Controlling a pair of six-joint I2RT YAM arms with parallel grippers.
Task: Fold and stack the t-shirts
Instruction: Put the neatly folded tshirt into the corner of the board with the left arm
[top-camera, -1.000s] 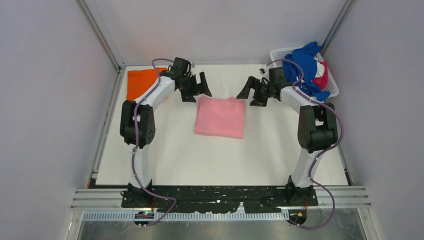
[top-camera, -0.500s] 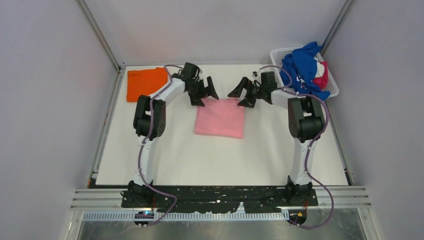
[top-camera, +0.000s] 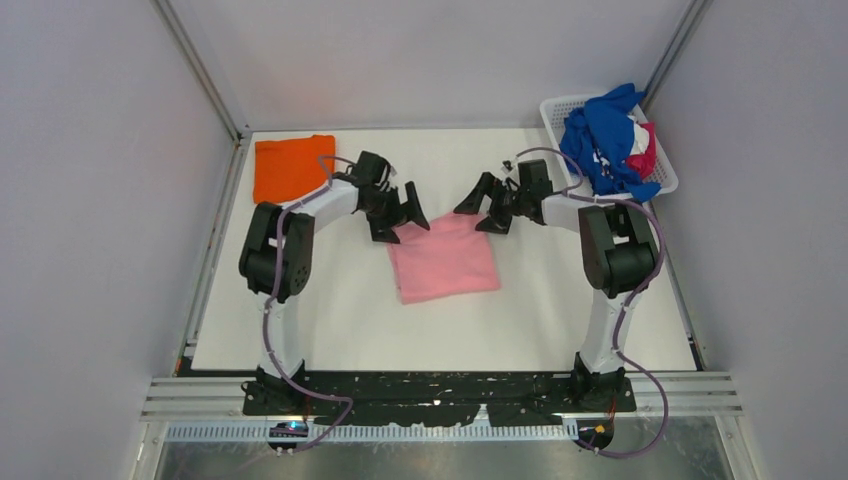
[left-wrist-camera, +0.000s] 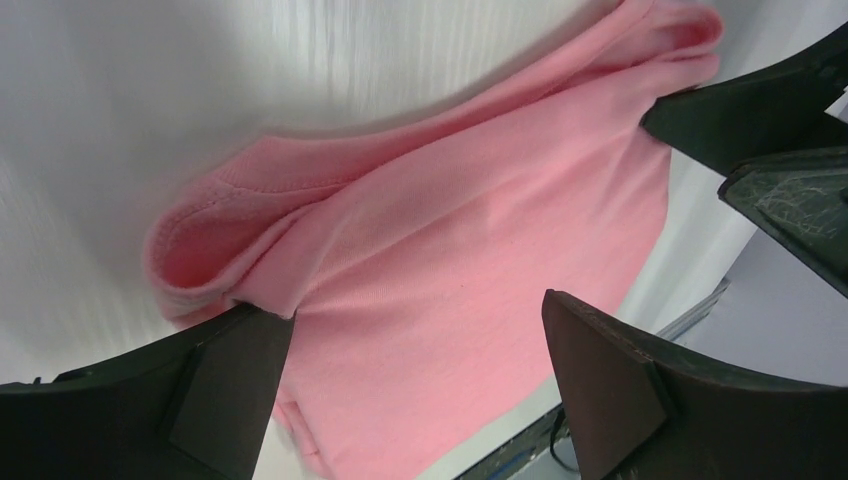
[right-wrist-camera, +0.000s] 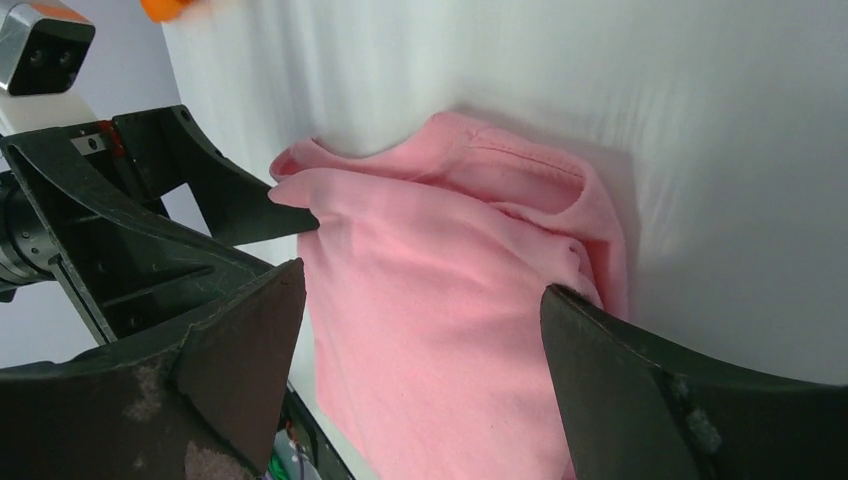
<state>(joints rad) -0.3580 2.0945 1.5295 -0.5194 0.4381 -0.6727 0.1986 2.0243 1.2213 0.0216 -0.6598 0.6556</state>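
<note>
**Near edge.** Both arm bases are bolted at the front of the bench (top-camera: 450, 330). Nothing is carried on the strip of bench just beyond them.

**Mid bench.** The light pink t-shirt (top-camera: 445, 260) is laid flat near the centre as a compact folded rectangle, turned slightly askew to the bench edges. In the wrist views its far edge is seen to be puffed and layered, not pressed flat.

**Hands.** The left hand (top-camera: 403, 222) is set at the far left corner of the pink t-shirt and the right hand (top-camera: 482, 212) at the far right corner. Both are spread wide, with cloth seen between the jaws; nothing is gripped by either. Contact between the fingers and the fabric cannot be confirmed.

**Far bench.** The orange t-shirt (top-camera: 292, 167) is laid folded in the far left corner, well apart from the pink one. The white basket (top-camera: 556, 104) stands in the far right corner, with the blue t-shirt (top-camera: 600, 135) heaped loosely in it and a magenta t-shirt (top-camera: 645, 152) showing beside it. These are not yet folded.

**Step in hand.** The pink t-shirt is judged to be at its last fold, or about to be lifted for stacking.

**Next move.** Both hands would need to be lowered and closed on all layers at the two far corners together. If only the top layer is caught, the fold is likely to open. The bundle would then be carried to the orange t-shirt and set squarely on it.
</note>
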